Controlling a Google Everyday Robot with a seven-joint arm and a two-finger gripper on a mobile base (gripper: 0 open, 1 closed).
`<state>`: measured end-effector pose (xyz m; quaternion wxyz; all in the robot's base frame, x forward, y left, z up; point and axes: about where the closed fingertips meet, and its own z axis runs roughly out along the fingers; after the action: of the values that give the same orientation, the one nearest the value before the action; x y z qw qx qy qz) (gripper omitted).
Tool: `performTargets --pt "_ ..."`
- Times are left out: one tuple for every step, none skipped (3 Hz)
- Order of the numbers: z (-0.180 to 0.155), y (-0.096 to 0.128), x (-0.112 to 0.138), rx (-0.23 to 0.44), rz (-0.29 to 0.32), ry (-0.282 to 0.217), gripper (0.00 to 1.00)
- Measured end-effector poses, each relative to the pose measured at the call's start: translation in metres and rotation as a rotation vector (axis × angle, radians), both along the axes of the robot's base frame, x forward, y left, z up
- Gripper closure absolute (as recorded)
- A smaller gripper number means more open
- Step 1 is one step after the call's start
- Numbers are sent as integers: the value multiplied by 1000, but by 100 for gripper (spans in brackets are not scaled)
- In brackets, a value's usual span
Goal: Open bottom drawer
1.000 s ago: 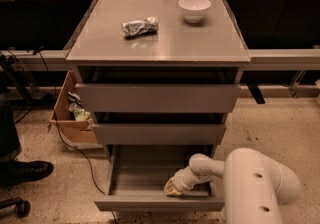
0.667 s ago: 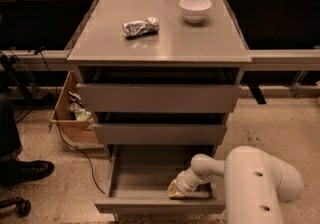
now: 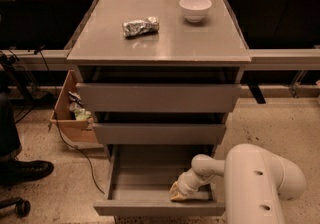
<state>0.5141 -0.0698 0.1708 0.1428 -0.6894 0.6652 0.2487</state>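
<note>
The plain grey handleless bottom drawer (image 3: 150, 209) is seen pulled well out at the foot of the grey three-drawer cabinet (image 3: 160, 48), its shallow grey tray laid open to view. The gripper (image 3: 181, 193), tan at its tip, is found down inside that tray, at the front right corner, just behind the slim front panel. It is carried on a bulky white robot arm (image 3: 262, 183) at lower right. Whether the gripper is closed or spread cannot be told, and contact with the panel cannot be judged. Above, the medium-fronted grey drawer (image 3: 159, 133) and the tall grey top drawer (image 3: 159, 97) are seen set further in. On the cabinet top, a crumpled silver foil packet (image 3: 140, 26) and a small white bowl (image 3: 195, 7) are set apart. A brown cardboard box (image 3: 65, 118) is seen on the floor by the cabinet's side, and a black shoe (image 3: 25, 170) is caught at the edge.
</note>
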Motion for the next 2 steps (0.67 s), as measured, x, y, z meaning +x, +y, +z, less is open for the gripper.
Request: performTargets --pt "12 -16 -19 -47 25 25 100" --pt "15 -18 -27 -57 37 37 100"
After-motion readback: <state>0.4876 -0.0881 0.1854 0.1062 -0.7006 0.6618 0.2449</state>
